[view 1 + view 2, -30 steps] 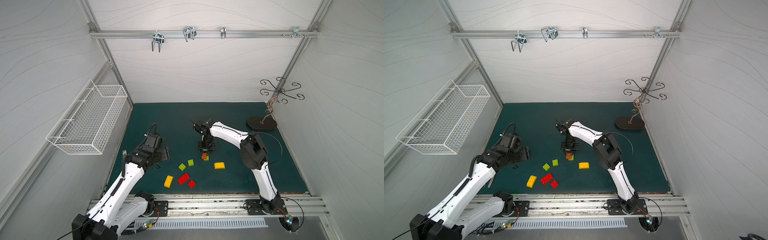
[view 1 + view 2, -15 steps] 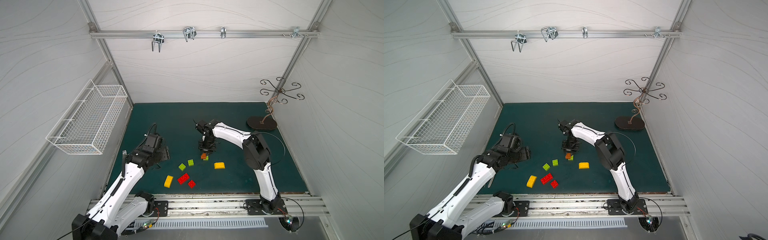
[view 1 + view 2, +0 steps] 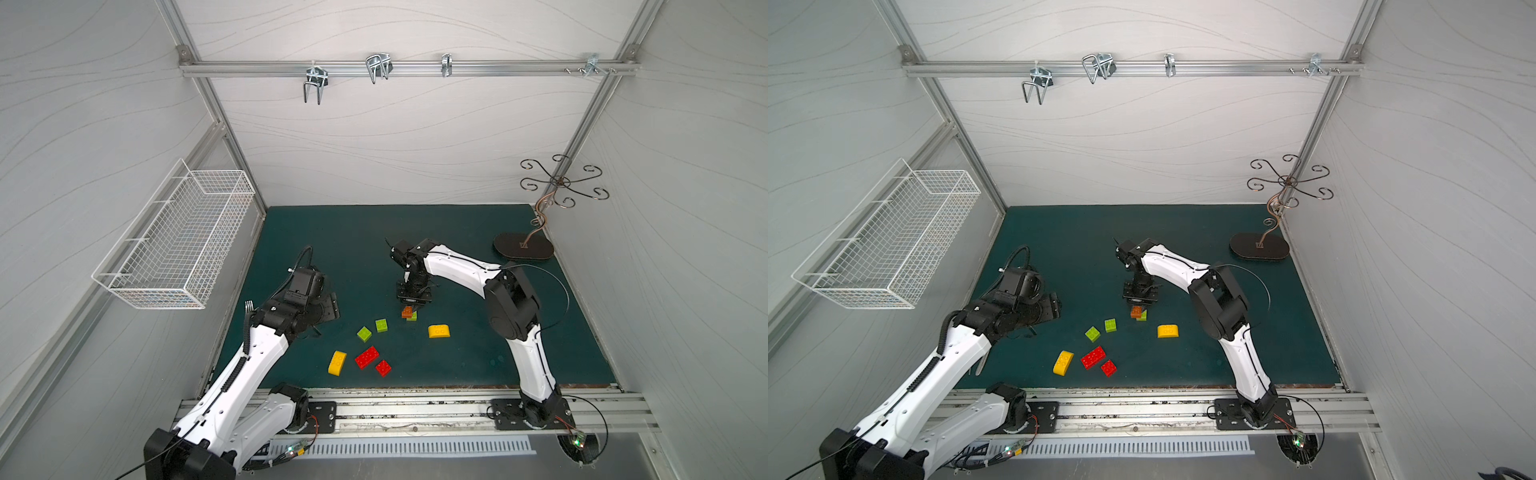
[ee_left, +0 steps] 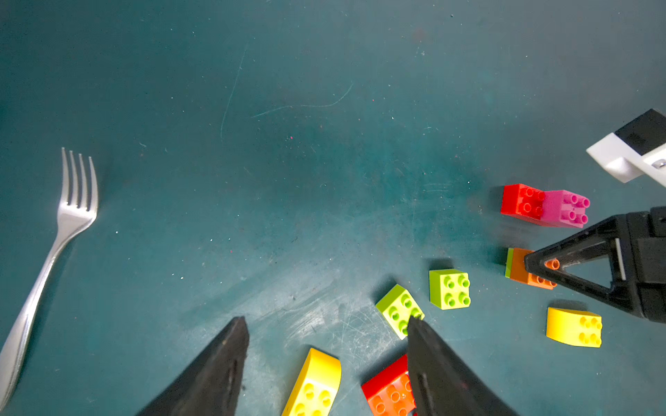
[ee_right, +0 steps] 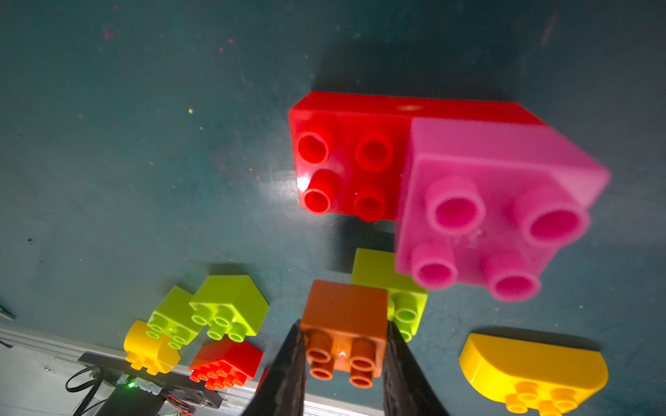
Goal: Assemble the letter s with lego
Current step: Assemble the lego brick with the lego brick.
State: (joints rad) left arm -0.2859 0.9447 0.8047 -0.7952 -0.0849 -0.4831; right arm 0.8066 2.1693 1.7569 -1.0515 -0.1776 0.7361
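**Lego for the letter S**, on the green mat (image 3: 332, 232), middle to near-left.

**Step in hand:** the right gripper (image 5: 344, 326) is clamped on two opposite sides of the orange-brown brick (image 5: 342, 306). That brick overlaps the covered lime brick (image 5: 374, 270); whether it is seated or just above cannot be told.

**Doing it well (a judgement):**
- Square the upper brick over the studs below and press straight down.
- Stay clear of the pink square (image 5: 497, 187) just on the far side.
- Let go only once the brick sits flush.
- The lower brick lies loose and may skid, so the free arm could steady it.

**Left gripper** (image 4: 324, 320): half spread and empty, hovering left of the loose bricks.

**Count:**
- Orange-brown square: one, held.
- Lime green squares: three — the covered one, the left loose lime (image 3: 364, 333) and the right loose lime (image 3: 381, 325).
- Yellow round-tops: two, the near yellow (image 3: 337, 363) and the right yellow (image 3: 439, 331).
- Red oblongs: two, the loose red oblong (image 3: 367, 357) and the base red oblong (image 5: 346, 155), which carries the pink square on one end.
- Red square (image 3: 382, 368): one.
- Pink square: one.
- Fork (image 4: 68, 216): one, at the mat's left — not part of the set.
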